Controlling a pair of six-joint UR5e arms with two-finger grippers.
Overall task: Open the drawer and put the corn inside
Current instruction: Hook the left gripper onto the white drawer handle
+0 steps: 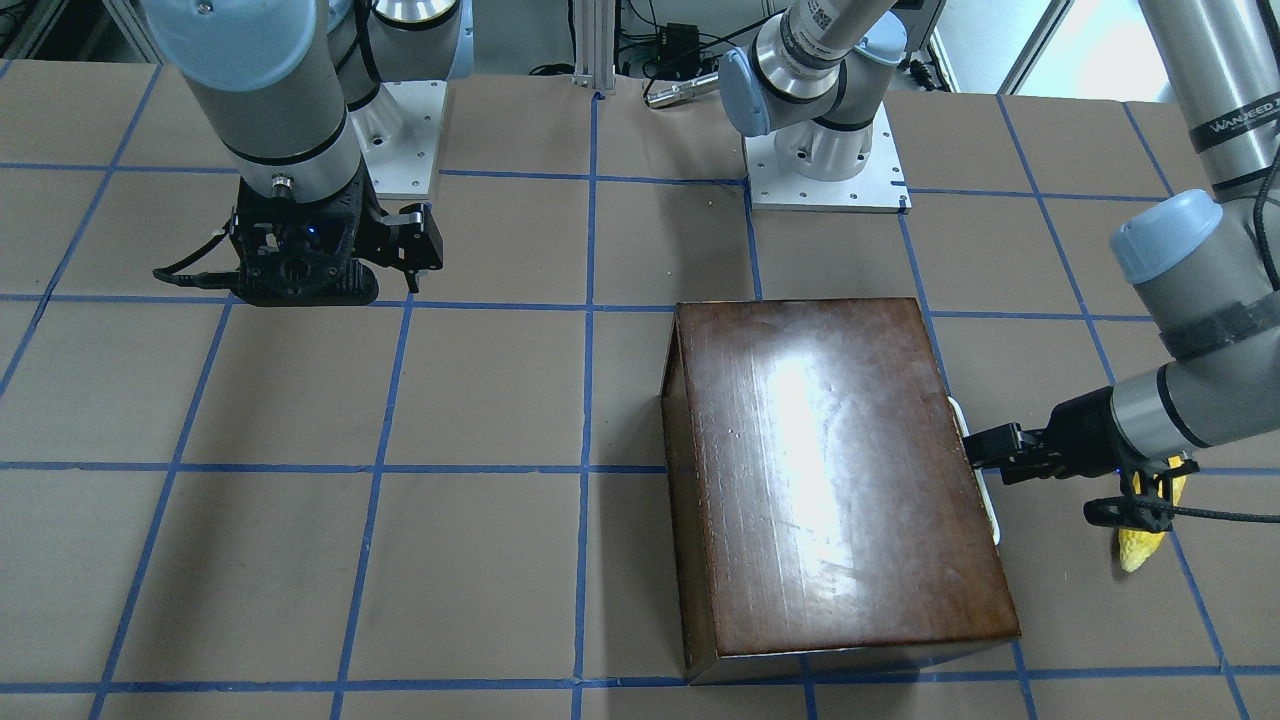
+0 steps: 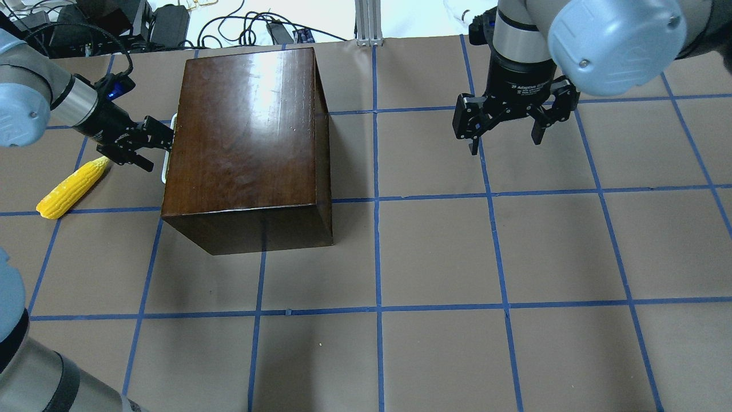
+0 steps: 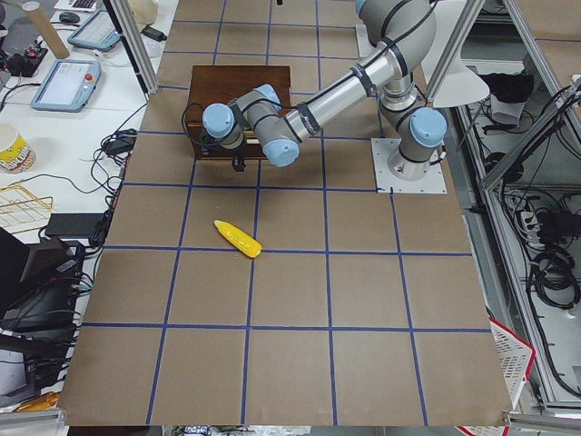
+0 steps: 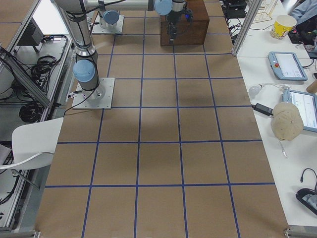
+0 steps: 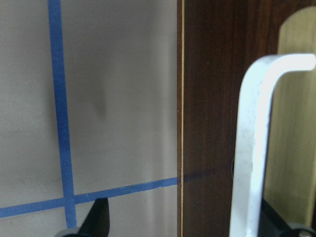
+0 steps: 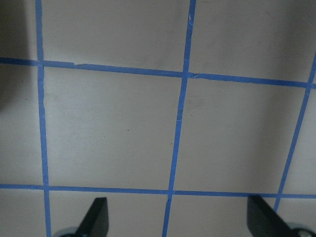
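Note:
The dark-brown cabinet [image 2: 246,143] stands on the table with its drawer shut; the drawer's dark front panel [image 5: 207,123] and white handle [image 5: 252,148] face my left arm. My left gripper [image 2: 153,146] is open at the handle [image 2: 167,150], which sits between its fingertips [image 5: 98,219] in the left wrist view. The yellow corn [image 2: 71,186] lies on the table beside the left arm, apart from the cabinet; it also shows in the exterior left view [image 3: 238,239]. My right gripper [image 2: 506,140] is open and empty, above bare table.
The table is brown paper with a blue tape grid [image 6: 180,113]. The two arm bases [image 1: 825,160] stand at the robot's edge. Cables and power bricks [image 2: 171,23] lie past the far edge behind the cabinet.

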